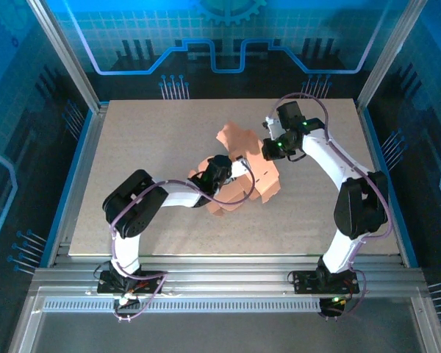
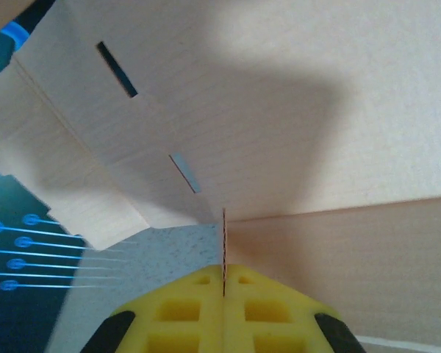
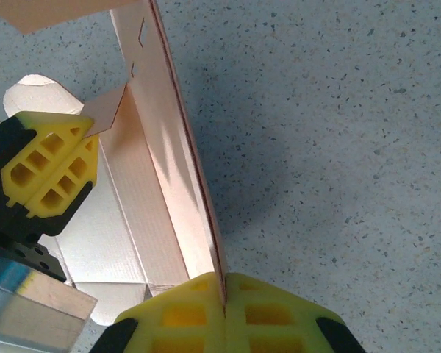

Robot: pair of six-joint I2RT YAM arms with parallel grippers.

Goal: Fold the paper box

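Paper box (image 1: 259, 175), held mid-counter (image 1: 147, 147) and judged partly folded: one panel is raised upright, the flaps (slots unfilled) are left splayed. Left pincer (image 2: 224, 283) and right pincer (image 3: 224, 294) are each clamped on a card edge.

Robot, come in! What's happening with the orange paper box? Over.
Left gripper shut on paper box edge. Right gripper shut on another edge. Paper box not closed up, flaps spread, partly raised off the table. Grippers crowd each other.
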